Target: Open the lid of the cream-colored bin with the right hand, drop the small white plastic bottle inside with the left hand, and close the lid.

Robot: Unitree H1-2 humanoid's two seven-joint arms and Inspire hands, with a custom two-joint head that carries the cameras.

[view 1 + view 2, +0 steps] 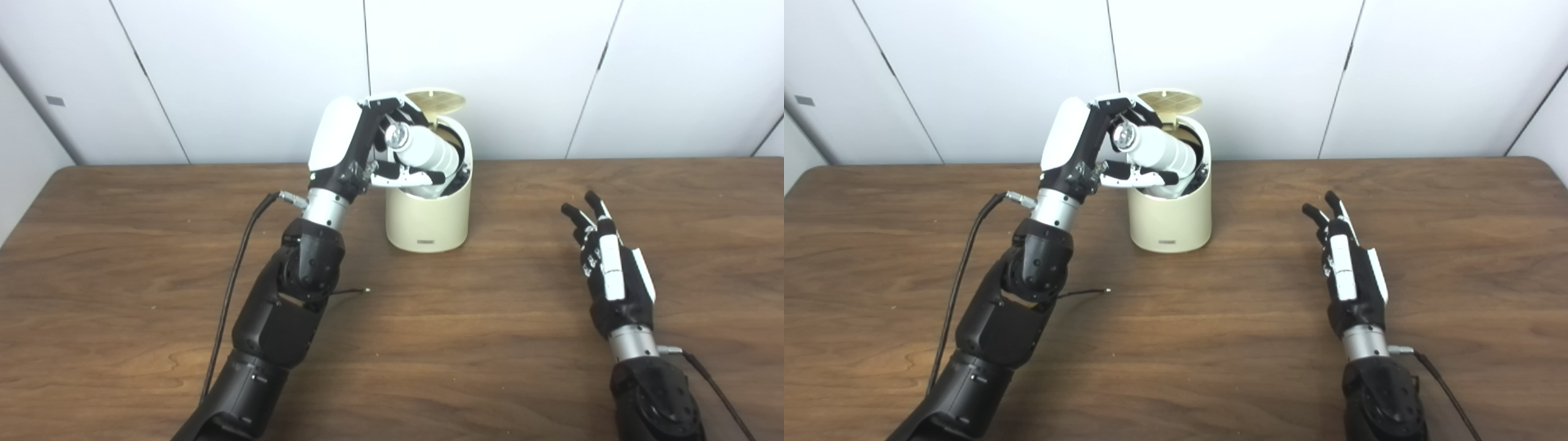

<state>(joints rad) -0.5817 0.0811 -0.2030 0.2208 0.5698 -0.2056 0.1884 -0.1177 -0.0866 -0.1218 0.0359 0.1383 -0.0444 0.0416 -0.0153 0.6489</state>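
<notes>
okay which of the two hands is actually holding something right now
The left hand. It is raised over the open bin, gripping the white bottle. The right hand hovers apart above the table, fingers spread, holding nothing.

Left hand (367,147) with white bottle (429,153) over open cream bin (429,223); right hand (612,275) empty, apart.

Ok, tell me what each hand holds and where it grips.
Left hand grips the white bottle near its cap end, over the open bin. Right hand holds nothing.

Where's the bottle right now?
The bottle is in the left hand, tilted over the open bin, its lower end inside the rim.
</notes>
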